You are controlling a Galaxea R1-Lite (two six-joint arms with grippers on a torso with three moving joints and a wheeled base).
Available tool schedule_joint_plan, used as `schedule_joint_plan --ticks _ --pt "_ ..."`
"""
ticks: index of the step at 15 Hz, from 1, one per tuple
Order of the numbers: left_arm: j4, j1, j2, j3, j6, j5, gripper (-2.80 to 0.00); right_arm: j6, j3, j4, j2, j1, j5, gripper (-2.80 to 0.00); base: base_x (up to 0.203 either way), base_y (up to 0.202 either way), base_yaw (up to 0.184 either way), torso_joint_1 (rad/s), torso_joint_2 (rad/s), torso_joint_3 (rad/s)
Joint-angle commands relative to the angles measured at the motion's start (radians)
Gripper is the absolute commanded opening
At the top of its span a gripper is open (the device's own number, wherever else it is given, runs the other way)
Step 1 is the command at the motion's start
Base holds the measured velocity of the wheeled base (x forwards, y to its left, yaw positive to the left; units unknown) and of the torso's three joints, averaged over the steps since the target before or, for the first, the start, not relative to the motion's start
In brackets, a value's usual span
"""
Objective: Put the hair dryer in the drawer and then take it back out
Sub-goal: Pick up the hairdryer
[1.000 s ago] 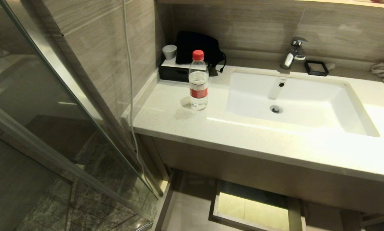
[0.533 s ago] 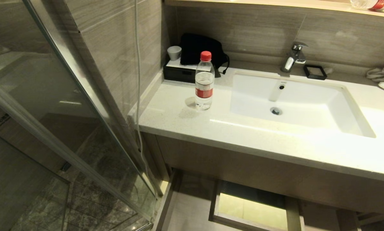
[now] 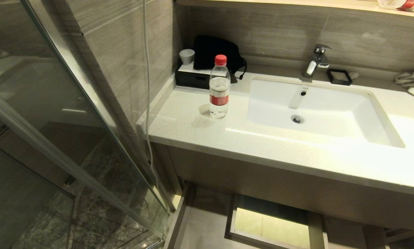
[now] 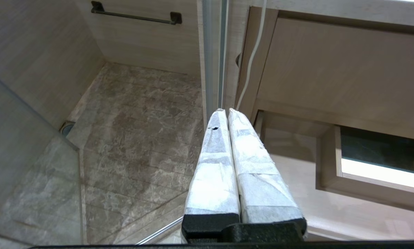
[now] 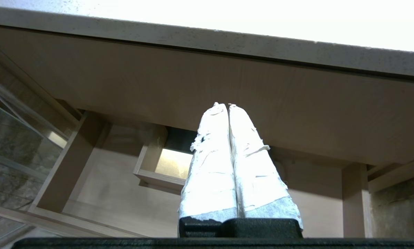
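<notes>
Head view shows the drawer (image 3: 207,224) pulled out, pale inside; both grippers closed on nothing.

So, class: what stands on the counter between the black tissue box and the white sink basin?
In the head view, a clear red-capped water bottle stands there.
</notes>
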Motion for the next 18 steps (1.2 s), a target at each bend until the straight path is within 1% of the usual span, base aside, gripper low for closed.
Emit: schedule_joint_plan --ticks 1,4,8,11,18 --pt "0.000 0.001 0.000 0.000 0.000 0.000 -2.80 0.001 0.000 -0.002 0.001 0.001 0.001 -2.80 0.000 0.000 0.000 0.000 0.00 0.000" --pt "0.000 0.001 0.000 0.000 0.000 0.000 -2.80 0.002 0.000 -0.002 0.001 0.001 0.000 -2.80 -0.001 0.002 -0.023 0.000 0.00 0.001" --pt "0.000 0.001 0.000 0.000 0.000 0.000 -2.80 -0.001 0.000 0.000 0.001 0.002 0.000 -2.80 -0.002 0.006 -0.146 0.001 0.00 0.002" --pt "-0.001 0.001 0.000 0.000 0.000 0.000 -2.80 -0.001 0.000 0.001 0.001 0.002 0.000 -2.80 0.003 0.007 -0.089 0.001 0.00 0.003" --pt "0.000 0.001 0.000 0.000 0.000 0.000 -2.80 0.001 0.000 0.001 0.001 0.001 -0.002 -2.80 0.000 0.000 0.000 0.000 0.00 0.000"
